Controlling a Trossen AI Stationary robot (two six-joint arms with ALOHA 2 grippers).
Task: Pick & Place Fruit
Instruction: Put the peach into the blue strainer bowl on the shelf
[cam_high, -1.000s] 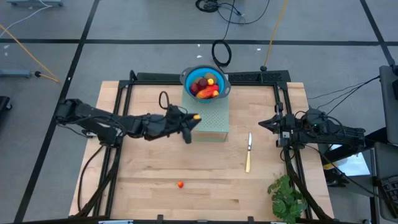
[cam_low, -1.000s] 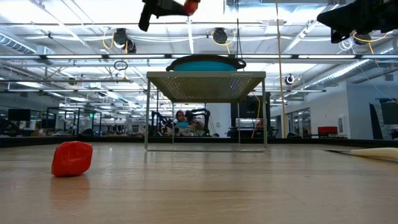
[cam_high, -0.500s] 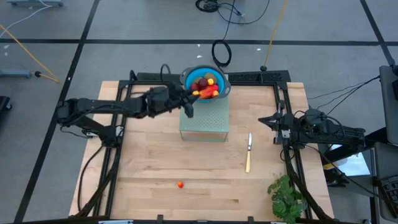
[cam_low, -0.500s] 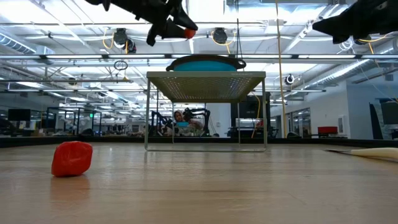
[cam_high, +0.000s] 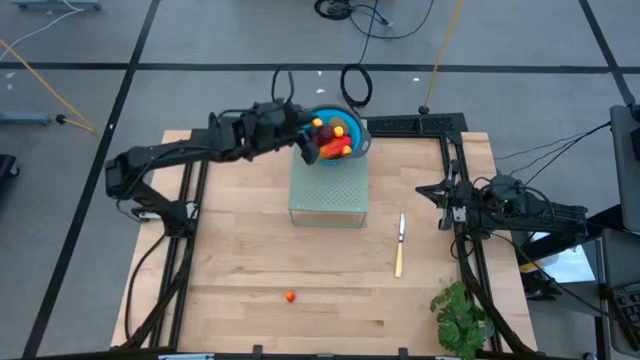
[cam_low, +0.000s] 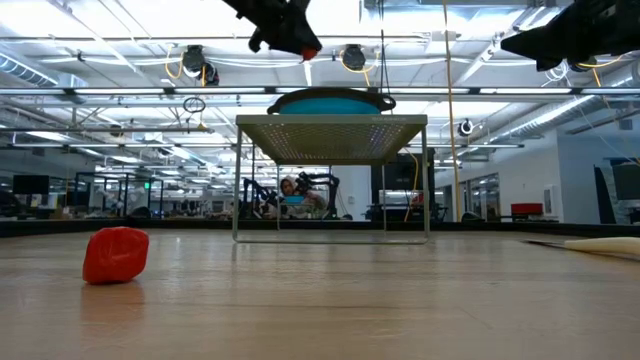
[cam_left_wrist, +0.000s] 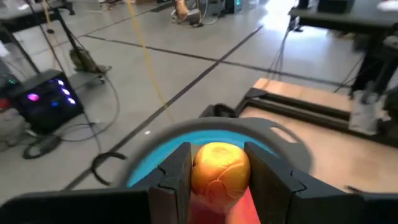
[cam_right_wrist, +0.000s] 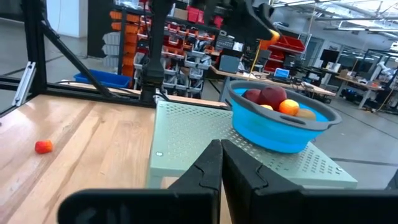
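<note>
1. Your left gripper (cam_left_wrist: 219, 177) hangs over the bowl (cam_high: 357, 135), fingers clamped on a small orange fruit (cam_left_wrist: 219, 174).
2. The blue bowl sits on a pale perforated stand (cam_high: 330, 195) at the table's far middle, already holding mango, dark-red balls and other pieces.
3. The step in hand looks like the drop: you would next part the fingers squarely above the bowl, clear of its rim.
4. One tiny red fruit (cam_high: 290, 296) lies alone on the near table, probably your next pick.
5. Your right gripper (cam_right_wrist: 221, 163) waits at the right edge, fingers together and empty.
6. A knife (cam_high: 400, 245) and a leafy bunch (cam_high: 460, 318) lie on the wooden table (cam_high: 240, 270); an open workshop stretches beyond.
</note>
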